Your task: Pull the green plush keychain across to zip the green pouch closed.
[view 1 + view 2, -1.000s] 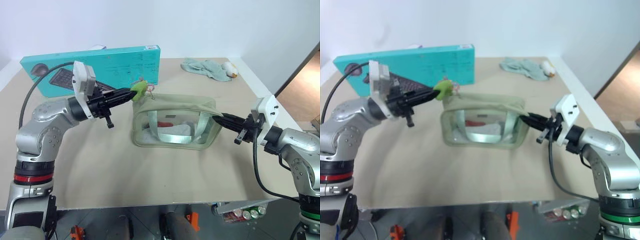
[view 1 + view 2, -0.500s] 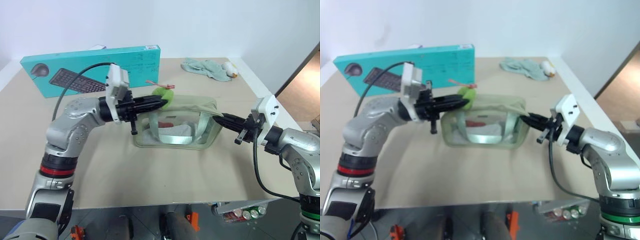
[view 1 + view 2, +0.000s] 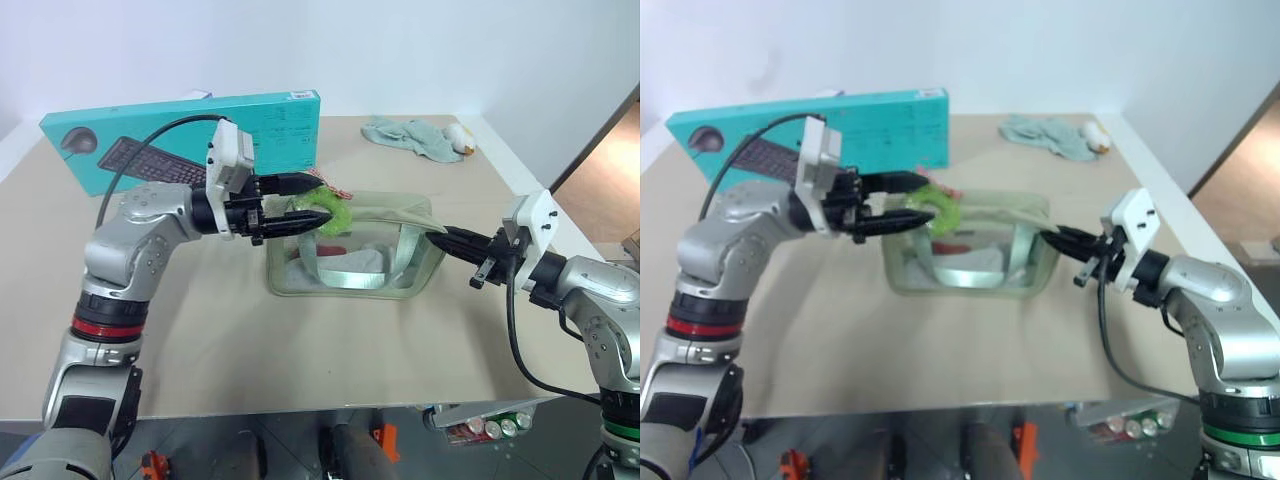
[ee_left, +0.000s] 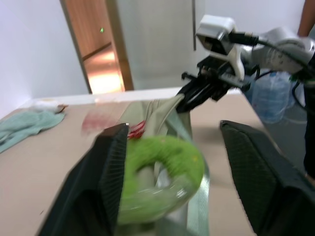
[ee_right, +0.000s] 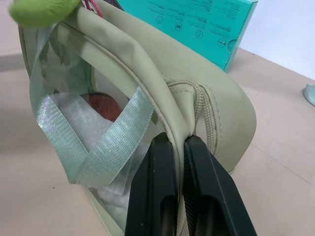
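The green pouch [image 3: 350, 262] lies mid-table, and its zipper [image 5: 206, 115] runs along the top. The green plush keychain [image 3: 327, 210], a lime ring-shaped charm, sits on the pouch top left of centre. My left gripper [image 3: 322, 200] points right with its jaws open on either side of the charm. In the left wrist view the keychain [image 4: 165, 172] lies between the two spread fingers [image 4: 110, 167], close to one of them. At the pouch's right end my right gripper [image 3: 440, 235] is shut, its fingertips [image 5: 162, 147] pinching the fabric edge.
A teal keyboard box [image 3: 200, 130] stands behind the left arm at the back of the table. At the back right a pale green cloth [image 3: 408, 136] lies beside a small white object [image 3: 461, 140]. The table edge runs close to the right arm.
The left gripper carried the keychain rightward from the pouch's left end, then its jaws opened. The charm now rests lower on the pouch top. The right gripper kept its hold.
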Robot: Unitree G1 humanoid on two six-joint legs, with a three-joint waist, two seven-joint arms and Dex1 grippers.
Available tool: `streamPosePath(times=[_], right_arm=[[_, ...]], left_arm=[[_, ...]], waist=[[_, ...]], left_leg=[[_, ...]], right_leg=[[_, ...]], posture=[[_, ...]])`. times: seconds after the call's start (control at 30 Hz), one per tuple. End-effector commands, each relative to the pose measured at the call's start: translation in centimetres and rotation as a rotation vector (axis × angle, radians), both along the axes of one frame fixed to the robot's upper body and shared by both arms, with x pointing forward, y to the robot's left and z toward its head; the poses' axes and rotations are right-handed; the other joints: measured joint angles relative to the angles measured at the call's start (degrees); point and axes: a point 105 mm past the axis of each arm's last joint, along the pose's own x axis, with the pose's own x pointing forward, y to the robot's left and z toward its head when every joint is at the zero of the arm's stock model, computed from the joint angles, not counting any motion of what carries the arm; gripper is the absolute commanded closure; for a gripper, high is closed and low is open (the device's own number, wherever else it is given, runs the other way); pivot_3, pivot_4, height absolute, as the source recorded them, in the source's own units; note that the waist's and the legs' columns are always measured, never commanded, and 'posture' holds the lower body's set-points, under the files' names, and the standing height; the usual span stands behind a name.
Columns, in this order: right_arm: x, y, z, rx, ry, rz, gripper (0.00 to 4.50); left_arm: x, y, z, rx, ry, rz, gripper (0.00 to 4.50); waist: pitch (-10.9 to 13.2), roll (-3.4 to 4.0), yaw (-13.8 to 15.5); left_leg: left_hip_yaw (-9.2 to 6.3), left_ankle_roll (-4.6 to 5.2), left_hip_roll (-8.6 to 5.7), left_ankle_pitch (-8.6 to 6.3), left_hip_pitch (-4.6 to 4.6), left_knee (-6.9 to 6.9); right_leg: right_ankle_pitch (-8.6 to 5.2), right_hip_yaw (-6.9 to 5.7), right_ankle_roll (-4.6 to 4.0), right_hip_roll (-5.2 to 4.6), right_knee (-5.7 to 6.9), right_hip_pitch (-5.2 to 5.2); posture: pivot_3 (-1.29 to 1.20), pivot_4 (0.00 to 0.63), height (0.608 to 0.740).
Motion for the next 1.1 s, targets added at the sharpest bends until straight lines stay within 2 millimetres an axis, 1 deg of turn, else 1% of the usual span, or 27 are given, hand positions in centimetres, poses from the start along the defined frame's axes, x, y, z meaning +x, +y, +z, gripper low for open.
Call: streamPosePath(times=[0.03, 0.13, 0.23, 0.3, 0.37, 0.5, 0.57, 0.8, 1.0, 1.03, 1.07, 1.1], right_arm=[[0.1, -0.3, 1.2, -0.018, -0.047, 0.0, 4.5], [0.2, -0.2, 1.3, -0.019, -0.047, 0.004, 4.5], [0.3, -0.2, 1.3, -0.019, -0.047, 0.01, 4.5], [0.4, -0.2, 1.3, -0.021, -0.045, 0.015, 4.5], [0.4, -0.2, 1.2, -0.023, -0.042, 0.019, 4.5], [0.6, 0.1, 1.3, -0.023, -0.038, 0.03, 4.5], [0.7, 0.2, 1.3, -0.025, -0.038, 0.035, 4.5], [0.7, 0.2, 1.6, -0.036, -0.039, 0.042, 4.5], [0.4, 0.2, 1.6, -0.041, -0.034, 0.04, 4.5], [0.3, 0.2, 1.6, -0.041, -0.033, 0.04, 4.5], [0.3, 0.2, 1.6, -0.041, -0.033, 0.039, 4.5], [0.2, 0.3, 1.6, -0.041, -0.03, 0.039, 4.5]], left_arm=[[-0.3, 1.7, 1.4, -0.001, -0.043, 0.033, 1.59], [0.0, 3.7, 1.8, -0.018, -0.006, 0.11, 1.59], [0.5, 6.3, 1.5, -0.017, 0.011, 0.228, 1.59], [0.1, 8.3, -0.3, -0.009, 0.061, 0.313, 1.59], [-0.5, 9.0, -2.1, 0.003, 0.092, 0.354, 1.59], [-1.4, 8.0, -4.3, 0.005, 0.119, 0.354, 1.59], [-1.4, 7.4, -4.9, -0.018, 0.123, 0.358, 1.59], [-1.3, 5.6, -5.0, -0.06, 0.132, 0.317, 1.59], [-0.7, 4.4, -5.2, -0.068, 0.112, 0.29, 1.59], [-0.6, 4.2, -5.2, -0.07, 0.108, 0.287, 2.09], [-0.5, 4.1, -5.2, -0.073, 0.104, 0.283, 2.33], [-0.3, 3.8, -5.2, -0.07, 0.098, 0.276, 2.69]], waist=[[0.0, 0.0, 0.0], [0.0, 0.0, 0.0], [0.0, 0.01, -0.1], [0.0, 0.03, -0.2], [0.0, 0.05, -0.3], [0.1, -0.17, 0.1], [0.1, -0.19, 0.2], [0.1, -0.19, 0.0], [0.1, -0.19, 0.0], [0.1, -0.19, 0.1], [0.1, -0.19, 0.0], [0.1, -0.19, 0.0]], left_leg=[[0.0, 0.0, 0.0, 0.0, 0.0, 0.0], [0.01, 0.0, 0.0, 0.0, 0.02, 0.0], [0.01, 0.0, 0.01, 0.0, 0.02, 0.0], [0.02, 0.0, 0.03, 0.0, 0.03, -0.01], [0.12, 0.0, 0.06, -0.01, 0.12, -0.09], [0.04, -0.02, 0.16, 0.01, 0.02, 0.0], [0.04, -0.04, 0.14, 0.03, -0.03, 0.07], [0.06, 0.0, 0.0, 0.04, 0.03, 0.06], [0.02, 0.0, 0.0, 0.04, -0.01, 0.03], [0.02, 0.0, 0.0, 0.04, -0.01, 0.03], [0.02, 0.0, -0.01, 0.04, 0.0, 0.03], [0.01, 0.0, -0.01, 0.04, 0.0, 0.03]], right_leg=[[0.0, 0.0, 0.0, 0.0, 0.0, 0.0], [0.0, -0.01, 0.0, -0.01, 0.0, 0.0], [0.0, -0.01, 0.0, -0.01, 0.0, -0.01], [0.0, -0.01, 0.0, 0.0, 0.0, -0.02], [-0.02, 0.04, -0.01, -0.03, 0.0, -0.01], [-0.02, -0.01, -0.01, -0.1, 0.0, 0.01], [0.0, -0.03, 0.01, -0.11, 0.0, 0.03], [0.06, 0.05, 0.07, -0.06, 0.0, 0.01], [0.01, 0.02, 0.0, -0.04, 0.0, 0.02], [0.02, 0.02, 0.0, -0.05, 0.0, 0.02], [0.02, 0.03, 0.01, -0.05, 0.0, 0.02], [0.03, 0.04, 0.02, -0.05, 0.0, 0.03]], posture=[[0.0, 0.15, 0.74], [0.0, 0.15, 0.74], [0.0, 0.15, 0.74], [0.0, 0.15, 0.74], [0.0, 0.15, 0.74], [0.0, 0.15, 0.74], [0.0, 0.15, 0.74], [0.0, 0.15, 0.74], [0.0, 0.15, 0.74], [0.0, 0.15, 0.74], [0.0, 0.15, 0.74], [0.0, 0.15, 0.74]])
